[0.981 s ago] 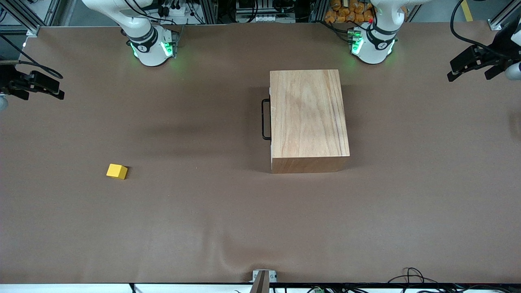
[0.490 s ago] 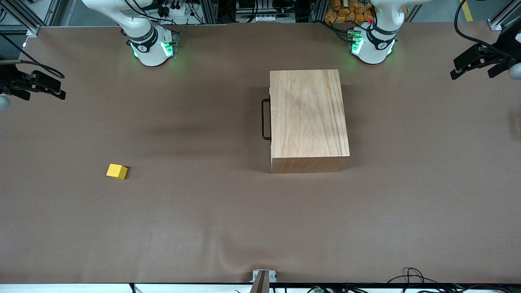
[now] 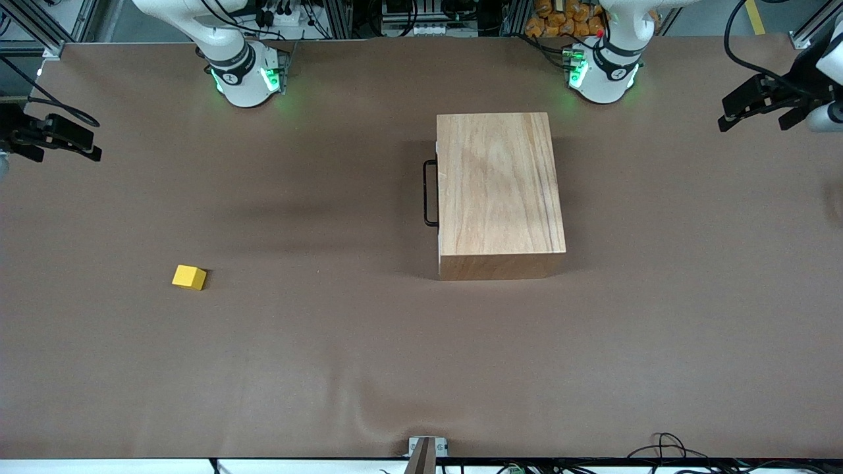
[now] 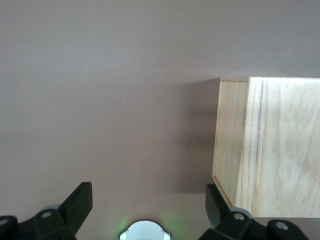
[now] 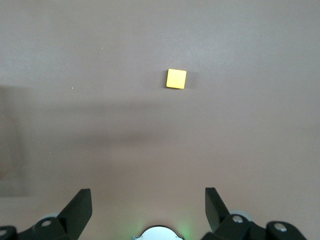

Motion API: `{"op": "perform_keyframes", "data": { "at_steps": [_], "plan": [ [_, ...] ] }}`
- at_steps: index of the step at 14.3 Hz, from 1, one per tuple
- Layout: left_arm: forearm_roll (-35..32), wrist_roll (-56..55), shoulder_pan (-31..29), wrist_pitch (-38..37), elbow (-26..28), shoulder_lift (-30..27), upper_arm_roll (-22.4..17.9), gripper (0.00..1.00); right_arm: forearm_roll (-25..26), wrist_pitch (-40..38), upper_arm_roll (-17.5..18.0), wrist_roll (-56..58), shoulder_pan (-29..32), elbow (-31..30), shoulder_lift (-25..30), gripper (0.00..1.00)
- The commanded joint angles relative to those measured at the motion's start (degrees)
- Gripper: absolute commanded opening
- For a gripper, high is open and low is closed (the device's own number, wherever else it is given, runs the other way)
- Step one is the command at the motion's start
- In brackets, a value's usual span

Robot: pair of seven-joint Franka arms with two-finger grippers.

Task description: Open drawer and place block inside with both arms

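We had both the left gripper (image 4: 145, 205) and right gripper (image 5: 147, 205) hanging wide open and empty over the table (image 3: 329, 368), drawer (image 3: 437, 191) shut, block (image 3: 189, 277) untouched.

Even overhead light, no glare; soft shadows on brown table cloth (image 3: 329, 368) beside large plain wooden box (image 3: 497, 191). Wrist views slightly soft, perhaps.

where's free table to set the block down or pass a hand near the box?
Bare table between block and box, and all along the camera edge. Keep the strip before the drawer handle free. Both open grippers, left and right, hang over the table ends.
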State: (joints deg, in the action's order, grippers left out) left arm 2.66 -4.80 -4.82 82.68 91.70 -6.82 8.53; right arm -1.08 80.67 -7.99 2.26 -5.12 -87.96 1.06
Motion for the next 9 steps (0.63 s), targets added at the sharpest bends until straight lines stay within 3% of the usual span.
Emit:
{"op": "perform_keyframes", "data": {
  "at_steps": [1, 5, 9],
  "plan": [
    [1.12, -1.08, 0.25, -0.5, -4.95, 4.87, 2.71, 1.0, 0.99, -1.3, 0.61, 0.46, 0.63, -0.28, 0.96, 1.0],
    [1.03, -1.08, 0.52, 1.51, -8.99, 10.94, 7.02, 1.0, 1.08, -0.96, 0.43, 0.29, 0.81, -0.2, 0.96, 1.0],
    [0.5, -1.87, 2.88, 6.52, -9.17, 15.33, 10.1, 1.0, 1.08, -1.13, 0.34, 0.2, 1.25, -0.02, 1.05, 1.0]
  ]
}}
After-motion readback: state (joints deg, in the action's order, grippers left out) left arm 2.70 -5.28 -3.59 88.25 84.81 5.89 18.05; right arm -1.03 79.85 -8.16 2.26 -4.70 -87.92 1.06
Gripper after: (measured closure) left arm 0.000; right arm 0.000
